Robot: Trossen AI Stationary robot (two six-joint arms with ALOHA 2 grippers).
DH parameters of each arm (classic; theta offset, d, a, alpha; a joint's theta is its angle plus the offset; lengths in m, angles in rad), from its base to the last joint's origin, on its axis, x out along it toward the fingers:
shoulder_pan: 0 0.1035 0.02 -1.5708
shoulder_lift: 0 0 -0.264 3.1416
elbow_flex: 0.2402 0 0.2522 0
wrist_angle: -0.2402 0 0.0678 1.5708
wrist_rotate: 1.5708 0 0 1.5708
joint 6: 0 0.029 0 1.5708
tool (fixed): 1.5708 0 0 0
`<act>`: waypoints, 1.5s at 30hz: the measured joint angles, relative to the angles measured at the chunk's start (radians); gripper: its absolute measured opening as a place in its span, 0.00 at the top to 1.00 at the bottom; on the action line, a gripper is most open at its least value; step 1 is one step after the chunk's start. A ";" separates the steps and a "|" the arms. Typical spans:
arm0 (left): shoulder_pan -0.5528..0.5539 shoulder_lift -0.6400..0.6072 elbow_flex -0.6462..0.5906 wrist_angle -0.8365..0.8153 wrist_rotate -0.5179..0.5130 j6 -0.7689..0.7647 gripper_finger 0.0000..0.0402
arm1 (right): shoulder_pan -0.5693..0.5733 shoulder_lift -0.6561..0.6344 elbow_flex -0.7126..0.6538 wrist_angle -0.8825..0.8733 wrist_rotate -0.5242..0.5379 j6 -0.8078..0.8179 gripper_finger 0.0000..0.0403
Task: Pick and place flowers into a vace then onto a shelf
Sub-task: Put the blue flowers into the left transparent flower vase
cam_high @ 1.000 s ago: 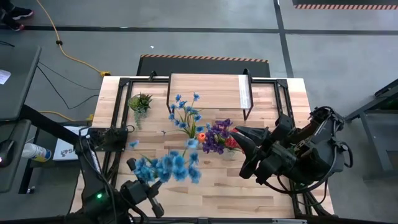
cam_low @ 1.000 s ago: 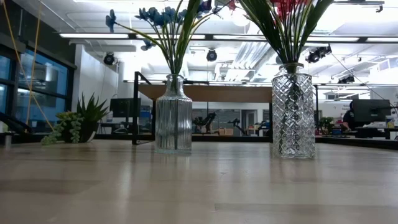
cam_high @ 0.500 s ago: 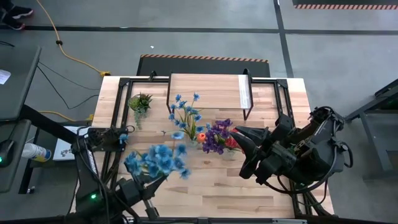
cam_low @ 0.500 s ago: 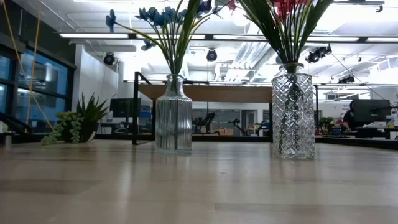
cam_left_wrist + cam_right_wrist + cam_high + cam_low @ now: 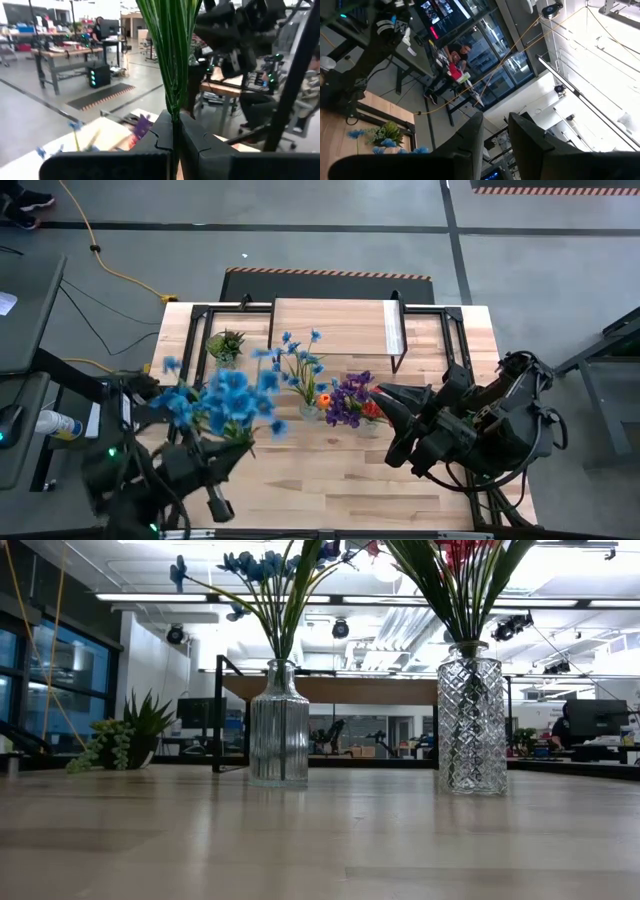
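flowers (image 5: pixel 171 55) clamped in left pincer (image 5: pixel 175 131)

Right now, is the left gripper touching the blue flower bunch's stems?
Touching. The left wrist view shows the left gripper shut on the green stems, which rise straight from between its fingers.

High: overhead, straight down, far | Low: tabletop level, facing room | Wrists: along own fingers, close | Shared by high and low: 2 vases (image 5: pixel 279 725), shelf (image 5: pixel 335 328)
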 joint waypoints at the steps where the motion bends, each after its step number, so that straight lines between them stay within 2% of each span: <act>1: 0.000 -0.013 0.000 0.073 0.000 0.106 0.90 | 0.000 0.000 0.000 0.000 0.000 0.000 0.79; 5: -0.001 -0.060 0.000 0.370 0.001 0.562 0.90 | 0.000 0.000 0.000 0.000 0.001 0.000 0.79; 8: -0.001 -0.085 0.000 0.530 0.030 0.800 0.90 | 0.000 0.000 0.000 -0.001 0.001 0.000 0.79; 13: 0.011 -0.125 -0.001 0.698 0.152 1.036 0.90 | -0.001 0.000 0.000 -0.001 0.001 0.000 0.79; 20: 0.078 -0.157 -0.001 0.848 0.382 1.276 0.90 | -0.001 0.000 0.000 -0.002 0.003 0.000 0.79; 25: 0.104 -0.171 -0.001 0.831 0.441 1.301 0.90 | 0.000 0.000 0.000 -0.002 0.006 0.000 0.79; 29: 0.132 -0.171 -0.020 0.759 0.492 1.219 0.90 | 0.000 0.000 0.000 -0.003 0.010 -0.036 0.79; 38: 0.191 -0.170 -0.114 0.718 0.522 1.115 0.90 | -0.014 -0.060 0.000 -0.002 0.006 -0.072 0.79; 45: 0.190 -0.171 -0.206 0.710 0.487 1.003 0.90 | -0.014 -0.126 0.000 0.000 0.007 -0.071 0.79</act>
